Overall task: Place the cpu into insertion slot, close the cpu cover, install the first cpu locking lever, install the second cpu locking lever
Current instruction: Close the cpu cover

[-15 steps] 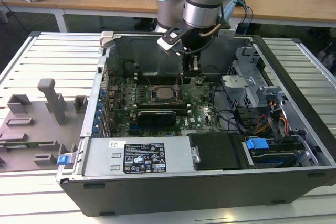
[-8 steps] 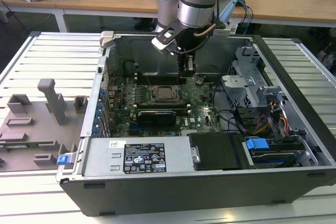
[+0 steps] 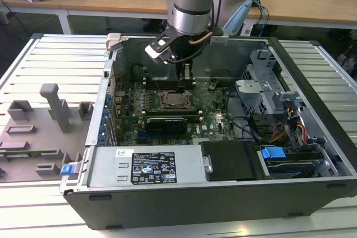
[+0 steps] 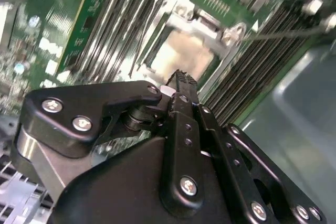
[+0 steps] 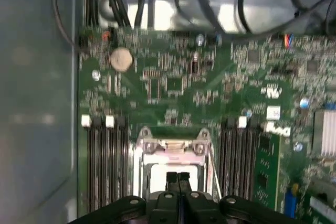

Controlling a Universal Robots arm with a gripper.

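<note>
Bright, even room light falls on the desk in the exterior view, while the case interior sits in dimmer shade. In the first wrist view glare whitens the wall beyond the motherboard; in the second wrist view the cpu shines pale behind the dark tool

Arm upright — hand pointing down, fingers together

From my station I count one open computer case on the worktop, one motherboard, one chip, one cover frame, two banks of memory slots, one coin battery, one power supply, one arm and one pincer.
</note>
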